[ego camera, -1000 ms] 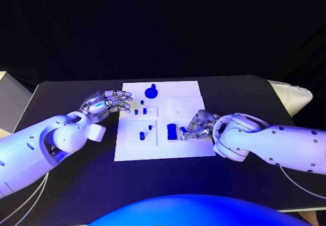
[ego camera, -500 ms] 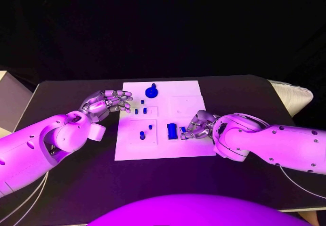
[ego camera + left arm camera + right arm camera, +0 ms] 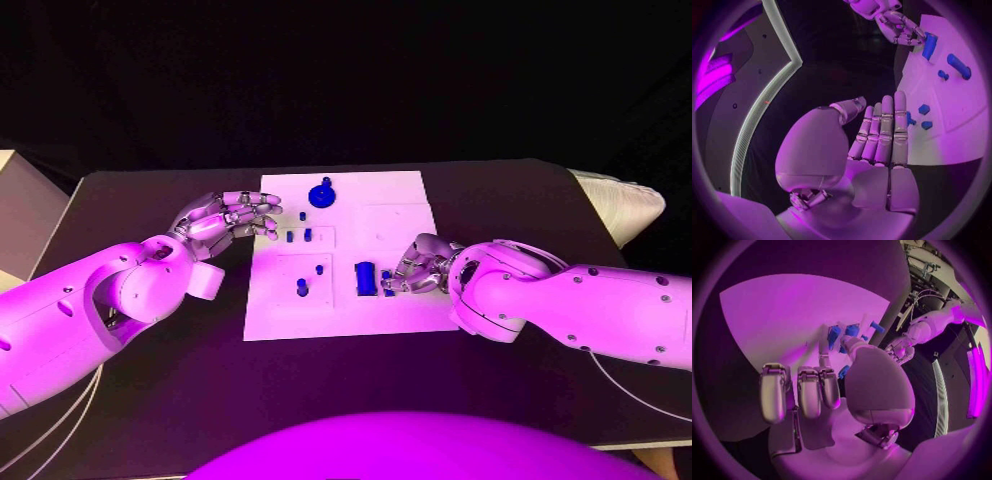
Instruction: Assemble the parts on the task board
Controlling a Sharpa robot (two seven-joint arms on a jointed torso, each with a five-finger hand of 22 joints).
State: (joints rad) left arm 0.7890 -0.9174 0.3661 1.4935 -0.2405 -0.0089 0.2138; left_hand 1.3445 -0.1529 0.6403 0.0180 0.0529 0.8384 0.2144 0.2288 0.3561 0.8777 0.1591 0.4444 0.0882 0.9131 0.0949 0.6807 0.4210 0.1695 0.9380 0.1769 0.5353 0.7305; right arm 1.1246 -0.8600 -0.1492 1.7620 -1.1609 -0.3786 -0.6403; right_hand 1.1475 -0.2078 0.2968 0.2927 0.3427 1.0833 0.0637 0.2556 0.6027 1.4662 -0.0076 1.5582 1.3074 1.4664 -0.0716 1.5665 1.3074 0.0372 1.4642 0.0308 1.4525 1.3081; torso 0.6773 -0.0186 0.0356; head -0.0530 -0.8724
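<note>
one white task board sits mid-frame with about eight small blue parts. left hand, left of the board's upper corner, fingers curled, holding nothing. right hand at right pinches a blue part.

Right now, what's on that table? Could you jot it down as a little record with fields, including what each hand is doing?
Table: black
Board: white plate mid-table
Parts: small blue pieces on the board; round one at the far end, block by the right hand
Left hand: at the board's left edge, fingers loosely curled, holding nothing
Right hand: above the board beside the block, fingers bent toward small blue pieces; grip unclear
</note>
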